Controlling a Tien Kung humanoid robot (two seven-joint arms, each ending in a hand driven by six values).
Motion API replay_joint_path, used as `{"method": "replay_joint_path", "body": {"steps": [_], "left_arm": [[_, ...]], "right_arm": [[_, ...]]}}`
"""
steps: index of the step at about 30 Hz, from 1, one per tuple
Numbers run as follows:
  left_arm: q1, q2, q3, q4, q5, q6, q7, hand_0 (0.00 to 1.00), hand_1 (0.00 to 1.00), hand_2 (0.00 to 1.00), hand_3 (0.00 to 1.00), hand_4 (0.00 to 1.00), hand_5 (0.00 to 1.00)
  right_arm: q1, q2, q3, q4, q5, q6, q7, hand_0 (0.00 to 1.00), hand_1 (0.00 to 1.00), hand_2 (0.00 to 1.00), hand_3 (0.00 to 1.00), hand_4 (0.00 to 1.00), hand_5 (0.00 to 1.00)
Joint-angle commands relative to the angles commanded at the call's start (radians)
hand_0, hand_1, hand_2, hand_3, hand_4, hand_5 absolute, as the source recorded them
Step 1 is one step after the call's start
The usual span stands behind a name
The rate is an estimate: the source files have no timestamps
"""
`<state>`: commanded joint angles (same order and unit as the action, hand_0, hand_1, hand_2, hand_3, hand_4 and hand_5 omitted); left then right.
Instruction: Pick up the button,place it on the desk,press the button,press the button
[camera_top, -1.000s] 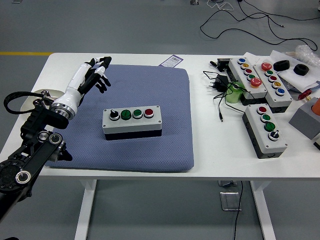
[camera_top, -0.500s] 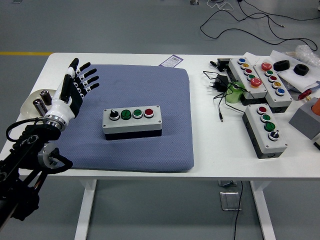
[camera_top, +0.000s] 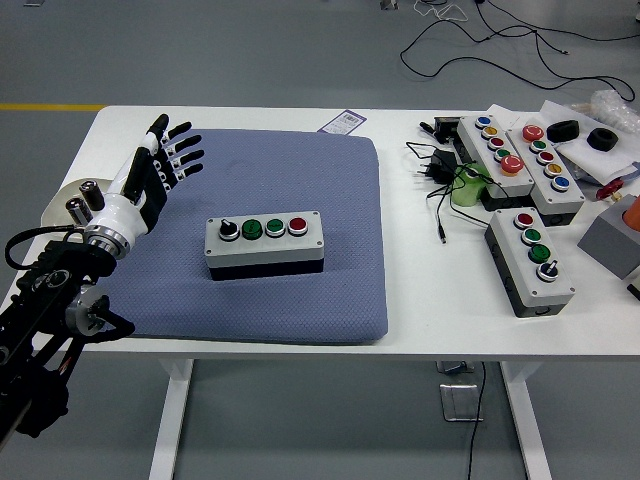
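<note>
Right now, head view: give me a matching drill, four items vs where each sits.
Items:
1. left hand
2. four-control button box
3. green cylinder
4. black plug adapter

Places:
A. middle of the blue mat
B. far of the green cylinder, cable attached
C. over the mat's left part, fingers spread, holding nothing
D. on the bare table, left of the far-right button boxes

Pairs: 1-C, 2-A, 3-D, 4-B
</note>
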<state>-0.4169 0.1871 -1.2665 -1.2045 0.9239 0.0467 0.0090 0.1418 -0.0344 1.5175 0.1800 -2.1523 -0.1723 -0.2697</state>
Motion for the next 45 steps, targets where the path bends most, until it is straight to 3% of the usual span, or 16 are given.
{"method": "replay_joint_path", "body": {"steps": [11, 45], "left_arm": [[0.004, 0.001, -0.022, 0.011, 0.055, -0.006, 0.004, 0.764, 0.807, 0.827, 0.856, 0.722, 0.998], [0.007, 0.006, -0.038, 0.025, 0.062, -0.005, 0.010, 0.761, 0.806, 0.831, 0.858, 0.721, 0.998]], "right_arm": [[-0.003, 0.000, 0.007, 0.000, -0.009, 0.000, -0.001, 0.672, 0.646, 0.690, 0.635, 0.312, 0.190], [0.002, 0.000, 0.001, 0.000, 0.000, -0.001, 0.000, 0.673, 0.646, 0.690, 0.635, 0.312, 0.192]]}}
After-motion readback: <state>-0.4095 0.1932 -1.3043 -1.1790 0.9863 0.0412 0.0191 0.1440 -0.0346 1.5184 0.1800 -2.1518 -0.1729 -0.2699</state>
